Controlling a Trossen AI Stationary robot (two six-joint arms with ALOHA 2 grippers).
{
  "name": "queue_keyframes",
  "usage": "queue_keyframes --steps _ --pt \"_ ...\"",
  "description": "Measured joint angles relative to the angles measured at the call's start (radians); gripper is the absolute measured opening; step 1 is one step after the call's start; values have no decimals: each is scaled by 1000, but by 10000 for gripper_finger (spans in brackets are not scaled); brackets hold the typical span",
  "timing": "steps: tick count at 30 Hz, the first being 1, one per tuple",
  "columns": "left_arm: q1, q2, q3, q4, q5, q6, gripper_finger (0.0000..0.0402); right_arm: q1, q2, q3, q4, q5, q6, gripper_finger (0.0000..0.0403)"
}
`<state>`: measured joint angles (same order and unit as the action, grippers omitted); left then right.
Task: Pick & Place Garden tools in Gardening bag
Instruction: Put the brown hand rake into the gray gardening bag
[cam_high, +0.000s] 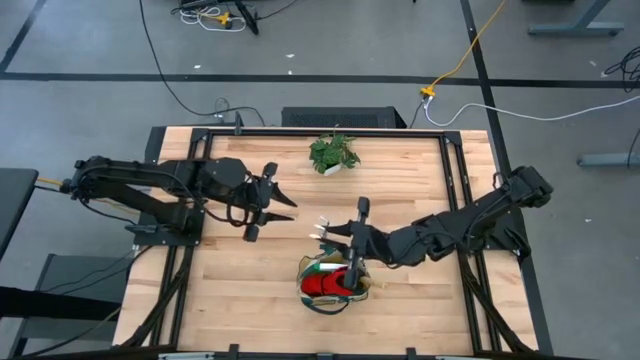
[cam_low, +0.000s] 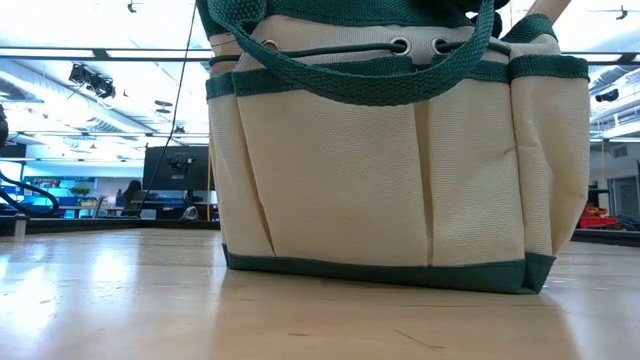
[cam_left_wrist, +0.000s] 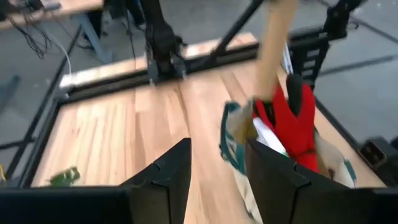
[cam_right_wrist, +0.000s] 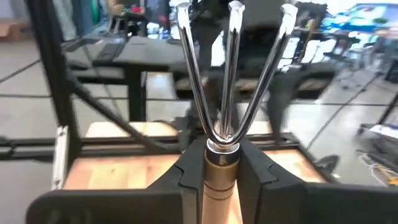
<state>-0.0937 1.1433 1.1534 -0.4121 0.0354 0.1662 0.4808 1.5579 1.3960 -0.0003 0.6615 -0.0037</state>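
Three shiny prongs of the hand rake (cam_right_wrist: 231, 68) fan out just ahead of the right gripper (cam_right_wrist: 221, 163), whose dark fingers (cam_right_wrist: 193, 171) are clamped on the rake's collar and wooden handle. Seen from above, this gripper (cam_high: 352, 246) hangs just over the rear rim of the gardening bag (cam_high: 362, 291), with the rake (cam_high: 325, 231) pointing away from the bag toward the left arm. Red gloves (cam_high: 322, 284) lie inside the bag, right below the gripper. The left gripper (cam_high: 276, 203) waits with its fingers (cam_left_wrist: 163, 177) spread and nothing between them, well apart from the bag, which lies ahead of it. A potted plant (cam_high: 333, 153) stands beyond both grippers near the table's (cam_high: 250, 300) far edge.
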Motion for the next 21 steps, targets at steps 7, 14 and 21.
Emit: queue_keyframes --steps 7,14,21 --pt "1 -16 2 -4 -6 0 153 5 70 0 21 -84 49 50" --pt "1 -20 1 -30 -17 -6 153 27 124 0 31 -94 111 50" --pt "0 -19 1 -31 -16 -17 153 59 189 0 48 -69 154 50"
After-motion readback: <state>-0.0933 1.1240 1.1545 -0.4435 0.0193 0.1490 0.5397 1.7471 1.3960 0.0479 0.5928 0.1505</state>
